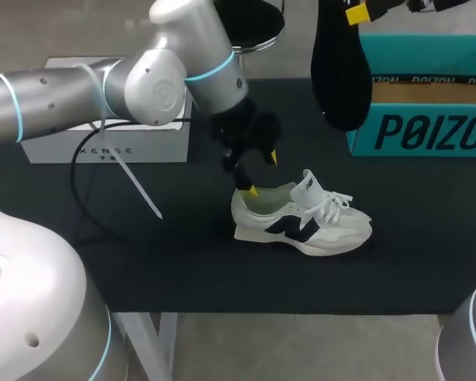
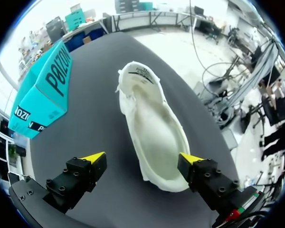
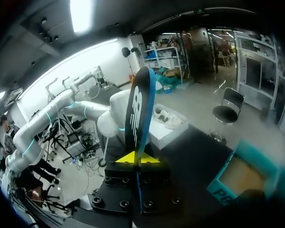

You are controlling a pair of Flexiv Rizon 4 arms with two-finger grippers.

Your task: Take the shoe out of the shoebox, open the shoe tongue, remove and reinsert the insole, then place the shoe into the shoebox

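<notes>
Black matting (image 1: pixel 182 262) covers the table, and on it a white shoe (image 1: pixel 301 218) with a dark side mark lies upright on its sole. The left gripper (image 1: pixel 262 173) hangs just over the shoe's heel with its fingers spread wide and nothing clamped between them. From the head view the lower yellow tip sits right at the heel collar, though whether it actually touches is hard to tell.

In the left wrist view the left gripper (image 2: pixel 141 159) has the heel end between its two tips, nearer one finger than the other. The rest of the shoe (image 2: pixel 154 128) runs straight ahead of it, the pale inside showing and the tongue raised at the far end. A teal shoebox (image 2: pixel 42 90) stands ahead of the gripper and well off to one side, apart from the shoe.

The right gripper (image 1: pixel 357 13) is raised high above the table's far side, its fingers pressed together on a black insole (image 1: pixel 341 71) that hangs down below it. The hanging insole sits just beside the near end of the shoebox (image 1: pixel 428 103), whose open top shows a brown floor.

In the right wrist view the insole (image 3: pixel 138 109) stands out ahead of the right gripper (image 3: pixel 138 158), edge-on, pinched between the two yellow tips. The shoebox (image 3: pixel 242 178) lies below and to one side of it.

A white box (image 1: pixel 103 143) rests on the table behind the left arm (image 1: pixel 103 91).
</notes>
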